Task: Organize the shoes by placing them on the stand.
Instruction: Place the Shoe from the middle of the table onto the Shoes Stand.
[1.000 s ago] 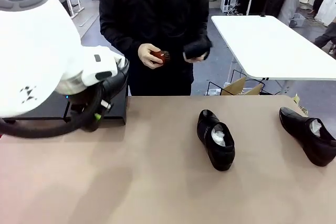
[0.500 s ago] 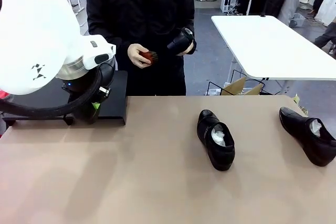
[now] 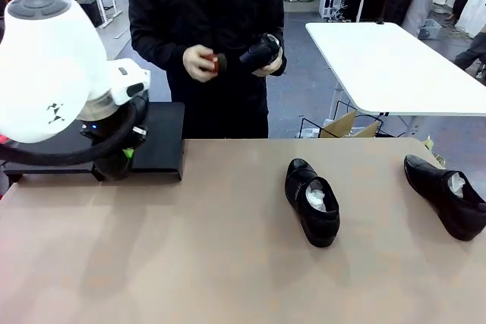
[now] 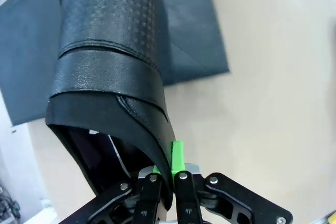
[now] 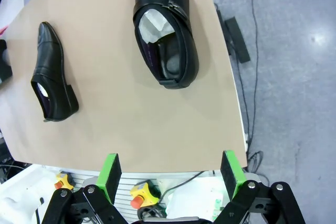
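Tan desk (image 3: 190,263) spans the front view, with the person (image 3: 205,5) in a black jacket standing at its far side. The white left arm (image 3: 53,73) comes in from the left, its wrist lowered at the near edge of the stand (image 3: 161,142). The stand is a low flat black platform at the far left of the desk. Four shoes are counted. Shoe A (image 4: 110,51) is in the left jaws: in the left wrist view they are closed tight on the thin leather rim at its heel. Its toe points away over the dark top of the stand, and I cannot tell whether its sole touches the stand. Shoe B (image 3: 313,202) lies on the desk near the middle, sole down, white paper in its opening, well apart from the stand. Shoe C (image 3: 444,193) lies on its sole near the right edge of the desk, also stuffed with paper, well apart from shoe B. Shoe D (image 3: 260,51) is off the desk, held at chest height in the person's hand on picture right. The right jaws stand wide open and hold nothing. In the right wrist view their green pads (image 5: 112,169) are spread far apart above the near desk edge, with shoes B and C beyond them. The person's other hand (image 3: 199,62) holds a small red-brown brush (image 3: 218,62) just beside shoe D.
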Robot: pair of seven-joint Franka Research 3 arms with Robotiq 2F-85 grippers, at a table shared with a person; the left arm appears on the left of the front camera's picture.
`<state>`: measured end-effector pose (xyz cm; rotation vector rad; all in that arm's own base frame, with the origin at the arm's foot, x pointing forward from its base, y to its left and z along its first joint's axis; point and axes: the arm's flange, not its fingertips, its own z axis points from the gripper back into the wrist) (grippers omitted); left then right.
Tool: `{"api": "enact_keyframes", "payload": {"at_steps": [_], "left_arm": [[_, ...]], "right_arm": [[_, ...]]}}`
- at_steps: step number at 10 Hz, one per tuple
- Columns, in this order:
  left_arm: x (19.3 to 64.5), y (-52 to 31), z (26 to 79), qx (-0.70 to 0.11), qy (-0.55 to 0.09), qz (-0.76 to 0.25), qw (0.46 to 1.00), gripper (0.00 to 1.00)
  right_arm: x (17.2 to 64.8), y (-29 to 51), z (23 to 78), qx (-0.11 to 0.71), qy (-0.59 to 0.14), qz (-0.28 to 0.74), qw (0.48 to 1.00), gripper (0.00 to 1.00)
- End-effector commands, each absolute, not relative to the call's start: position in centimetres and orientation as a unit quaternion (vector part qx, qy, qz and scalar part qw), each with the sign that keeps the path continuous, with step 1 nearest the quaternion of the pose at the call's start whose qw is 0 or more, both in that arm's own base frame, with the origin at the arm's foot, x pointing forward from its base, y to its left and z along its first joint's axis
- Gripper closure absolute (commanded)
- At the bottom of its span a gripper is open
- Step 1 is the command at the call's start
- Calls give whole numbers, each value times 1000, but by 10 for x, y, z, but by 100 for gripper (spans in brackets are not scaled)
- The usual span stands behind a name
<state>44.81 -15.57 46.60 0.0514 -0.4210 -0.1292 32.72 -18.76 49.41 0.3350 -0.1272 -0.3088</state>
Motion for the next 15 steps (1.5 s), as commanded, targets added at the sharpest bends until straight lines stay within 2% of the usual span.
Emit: {"api": "enact_keyframes", "payload": {"at_steps": [1, 6, 10, 13, 14, 15], "left_arm": [[482, -148, 464, 44, -247, -25, 968, 100], [532, -141, 448, 49, -250, -7, 967, 100], [535, -148, 430, 60, -227, -1, 972, 100], [538, -151, 419, 75, -235, -10, 969, 100], [538, -152, 418, 74, -236, -12, 969, 95], [539, -152, 418, 76, -238, -11, 968, 76]], "right_arm": [[325, -185, 492, 159, -69, -160, 972, 0], [325, -185, 492, 159, -69, -160, 972, 0], [325, -185, 492, 159, -69, -160, 972, 0], [325, -185, 492, 159, -69, -160, 972, 0], [325, -185, 492, 159, -69, -160, 972, 0], [325, -185, 492, 159, -69, -160, 972, 0]]}}
